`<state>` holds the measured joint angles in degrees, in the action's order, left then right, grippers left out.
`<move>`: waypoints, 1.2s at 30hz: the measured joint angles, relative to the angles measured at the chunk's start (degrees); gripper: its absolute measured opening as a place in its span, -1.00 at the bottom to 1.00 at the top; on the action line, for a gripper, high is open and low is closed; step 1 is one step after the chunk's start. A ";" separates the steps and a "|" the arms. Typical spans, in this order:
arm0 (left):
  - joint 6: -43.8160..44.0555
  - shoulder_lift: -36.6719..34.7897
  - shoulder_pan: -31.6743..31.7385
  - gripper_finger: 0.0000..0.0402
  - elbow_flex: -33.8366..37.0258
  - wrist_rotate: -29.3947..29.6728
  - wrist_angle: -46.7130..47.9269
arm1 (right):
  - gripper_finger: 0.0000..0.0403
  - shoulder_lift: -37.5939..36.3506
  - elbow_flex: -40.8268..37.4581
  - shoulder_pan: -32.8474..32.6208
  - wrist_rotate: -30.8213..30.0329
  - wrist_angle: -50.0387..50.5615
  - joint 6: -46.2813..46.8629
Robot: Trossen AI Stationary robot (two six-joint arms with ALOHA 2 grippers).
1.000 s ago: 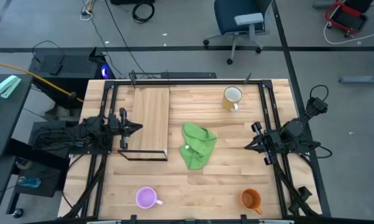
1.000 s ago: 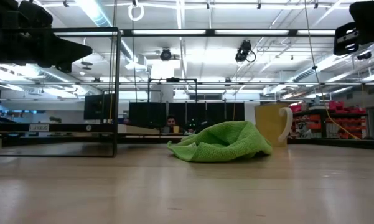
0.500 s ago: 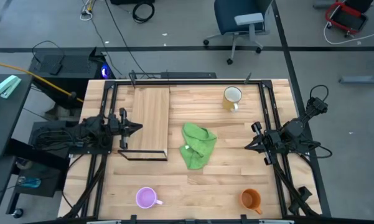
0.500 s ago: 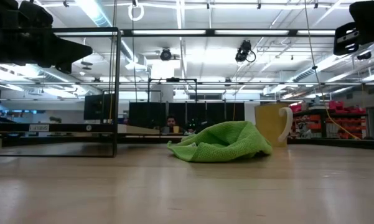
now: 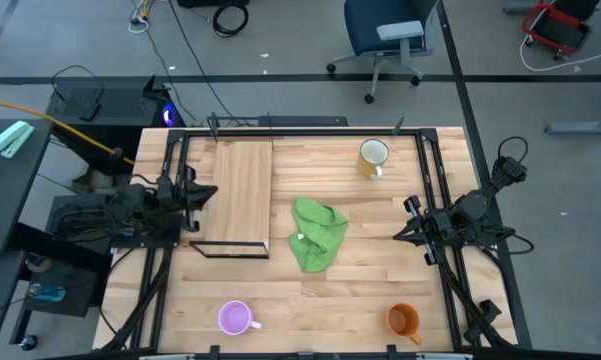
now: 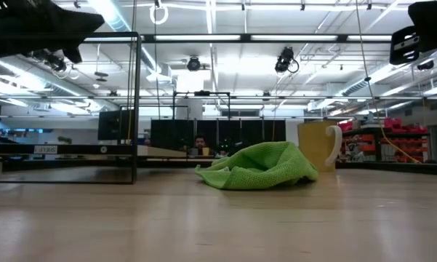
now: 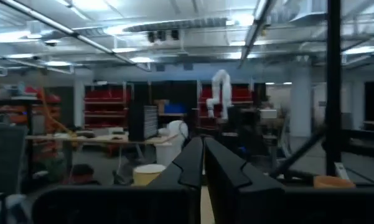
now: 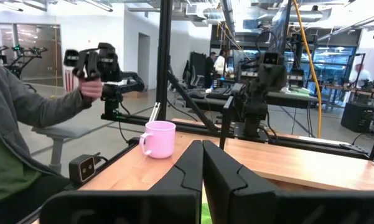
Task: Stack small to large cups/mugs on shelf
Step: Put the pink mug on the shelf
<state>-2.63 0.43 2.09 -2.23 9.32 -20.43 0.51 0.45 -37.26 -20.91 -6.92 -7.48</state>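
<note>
Above the left edge of the table, the left gripper [image 5: 202,192] sits beside the long light-wood shelf [image 5: 238,192] with its thin black frame, its fingers [image 7: 219,163] pressed together. Across the table, the right gripper [image 5: 408,232] waits over the right edge, fingers [image 8: 193,163] together too. A crumpled green cloth [image 5: 317,233] lies between the two grippers. The big pale yellow mug [image 5: 372,156] stands at the far side, past the right gripper. The small light-purple mug [image 5: 234,319] and the orange mug [image 5: 404,320] stand along the near edge, well apart. The table [image 5: 360,290] is pale wood planks. Beyond its near edge, a person's grey sleeve [image 8: 31,106] lifts a black controller.
</note>
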 joint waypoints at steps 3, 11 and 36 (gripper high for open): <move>-1.26 -0.07 0.00 -0.90 -3.17 0.09 -0.63 | -0.93 -0.01 0.00 0.00 -0.01 -0.02 0.00; -2.89 -0.02 0.00 -0.87 -14.22 0.74 10.35 | -0.93 -0.01 0.00 0.00 -0.01 -0.07 0.04; 12.57 32.30 -3.08 -0.85 -49.31 -35.68 41.74 | -0.93 -0.01 0.00 0.00 -0.01 0.02 4.47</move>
<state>9.95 32.73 -0.99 -51.54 -26.36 21.31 0.50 0.45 -37.26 -20.91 -6.90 -3.02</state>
